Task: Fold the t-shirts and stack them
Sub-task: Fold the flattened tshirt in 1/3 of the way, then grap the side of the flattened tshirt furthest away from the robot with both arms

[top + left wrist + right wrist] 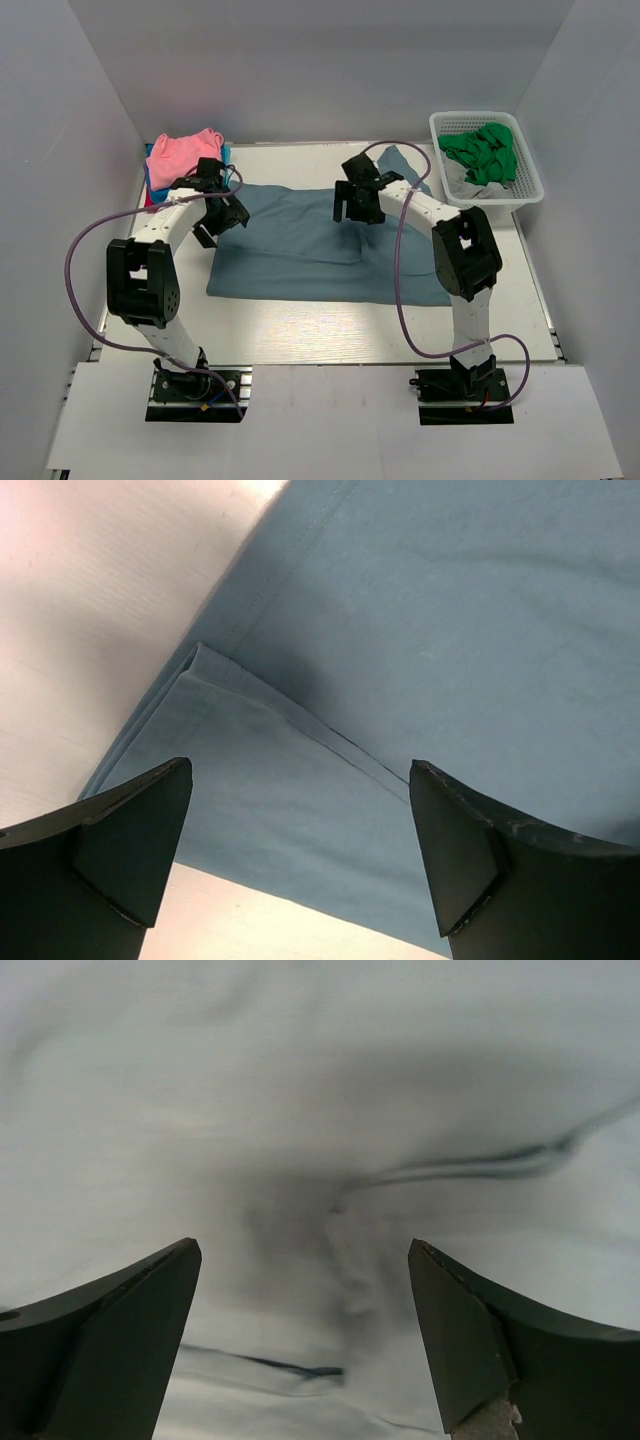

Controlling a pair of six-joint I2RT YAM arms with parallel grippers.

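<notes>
A large slate-blue t-shirt (300, 250) lies spread flat across the middle of the table. My left gripper (222, 215) hovers open over its left edge; in the left wrist view a folded sleeve corner (260, 770) of the shirt lies between the wide-apart fingers (130, 850). My right gripper (360, 200) stands open just above the shirt's upper middle. Wrinkled cloth (330, 1230) fills the right wrist view, and nothing is pinched. A pink shirt (185, 152) tops a small pile at the back left, with bright blue and red edges showing beneath it.
A white mesh basket (528, 190) at the back right holds green cloth (482, 152) and something pale. Grey walls close in the table on three sides. Bare pale tabletop (330, 335) runs between the shirt and the arm bases.
</notes>
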